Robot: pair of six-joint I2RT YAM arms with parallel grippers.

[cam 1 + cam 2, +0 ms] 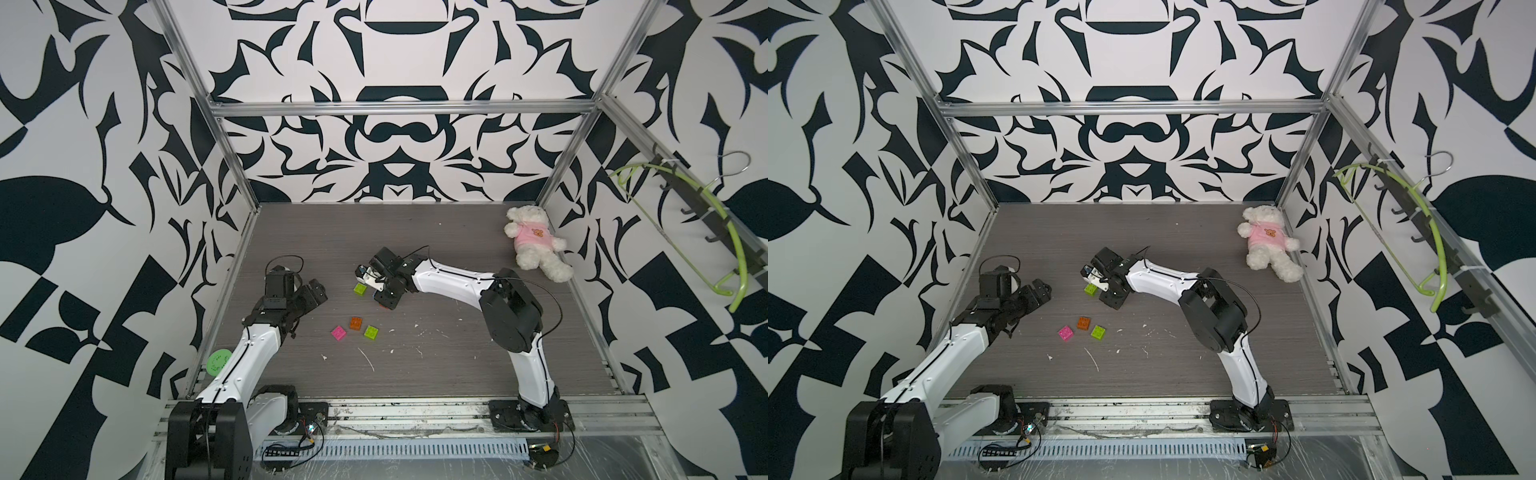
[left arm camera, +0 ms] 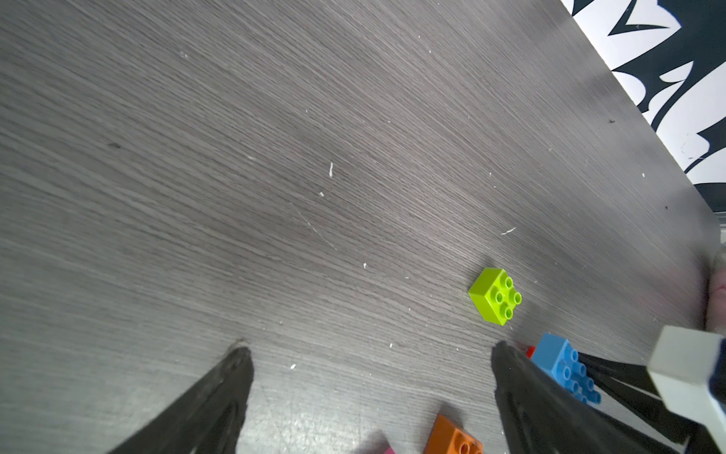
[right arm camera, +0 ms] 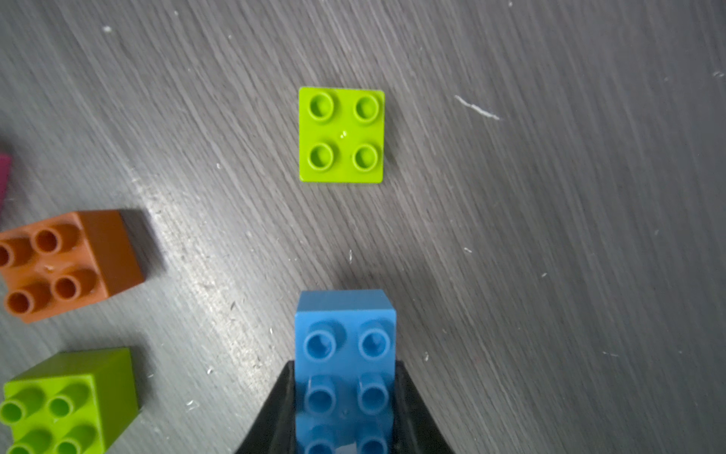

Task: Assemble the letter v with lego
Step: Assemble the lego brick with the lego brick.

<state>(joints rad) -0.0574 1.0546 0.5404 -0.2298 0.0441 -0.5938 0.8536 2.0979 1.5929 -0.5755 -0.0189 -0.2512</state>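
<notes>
Grey wood-grain surface (image 1: 457, 365) carries everything. My left hand (image 2: 371, 348) gapes wide, empty. My right hand (image 3: 345, 367) pinches the blue brick (image 3: 345, 314) by its long sides, near a lime brick (image 3: 341, 134). Light, rigid, slick plastic, I judge; flat sides grip best.

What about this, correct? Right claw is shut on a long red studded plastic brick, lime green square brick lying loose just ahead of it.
No. The right claw is shut on a long blue studded plastic brick, not a red one; the right wrist view shows it between the jaws. The lime green square brick does lie loose just ahead.
</notes>
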